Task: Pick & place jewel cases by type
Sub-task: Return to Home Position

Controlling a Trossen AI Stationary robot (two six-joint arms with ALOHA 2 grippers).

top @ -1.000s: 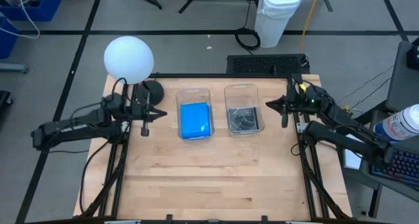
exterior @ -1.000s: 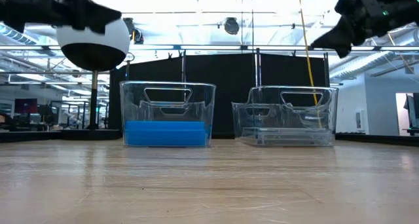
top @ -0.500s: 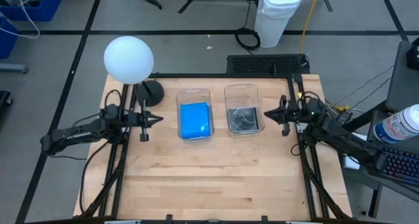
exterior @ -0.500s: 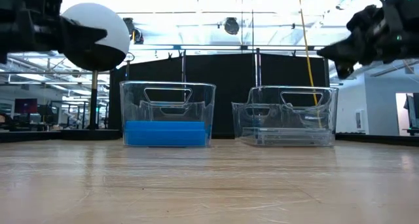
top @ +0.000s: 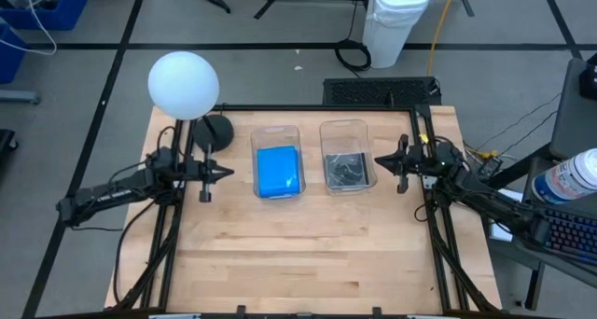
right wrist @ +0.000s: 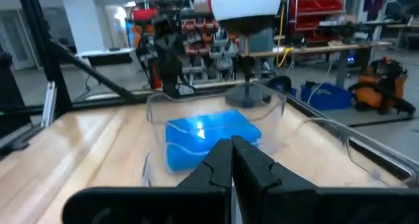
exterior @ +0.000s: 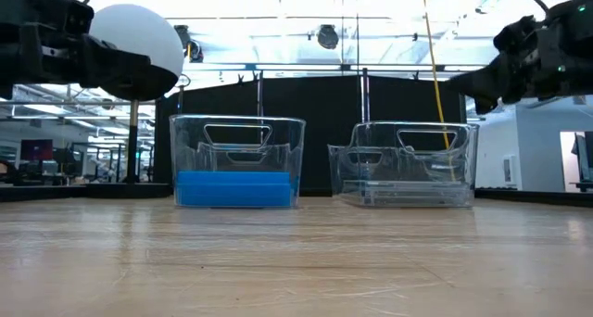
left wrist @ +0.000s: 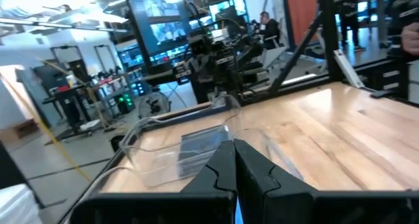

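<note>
You see two clear tubs standing side by side, a gap between them, toward the back of the bench (exterior: 296,261). The left tub (exterior: 237,132) holds blue cases (exterior: 236,189) lying flat on its floor. The right tub (exterior: 405,136) holds grey cases (exterior: 403,195), see-through and too faint for you to count. The left gripper (exterior: 153,74) hangs high to the outer side of the left tub, in front of a white globe lamp (exterior: 148,34). The right gripper (exterior: 468,76) hangs high just to the outer side of the right tub.
</note>
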